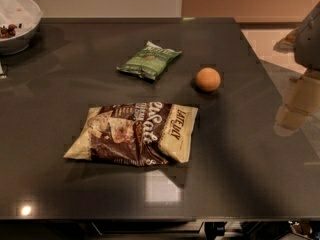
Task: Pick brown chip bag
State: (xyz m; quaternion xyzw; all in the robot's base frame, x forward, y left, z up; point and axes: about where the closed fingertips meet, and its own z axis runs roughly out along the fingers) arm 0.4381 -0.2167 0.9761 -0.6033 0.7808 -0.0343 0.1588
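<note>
Brown bag: the brown bag [135, 133] is laid flat on the near middle of the table [240, 174], with its cream ends turned left and right and its white lettering facing up.
Green bag: a smaller green bag [149, 60] is placed behind the brown bag, well apart from it.
Orange: an orange [208, 79] is set to the right of the green bag, behind the brown bag's right end and apart from both.
Bowl: a white bowl [15, 21] is seen at the far left corner, cut by the frame edge.
Gripper: the gripper [294, 106] is seen at the right edge, over the table's right side, well apart from the brown bag.
Gripper state: it stands fully open; none of the items on the table is touched by it.
</note>
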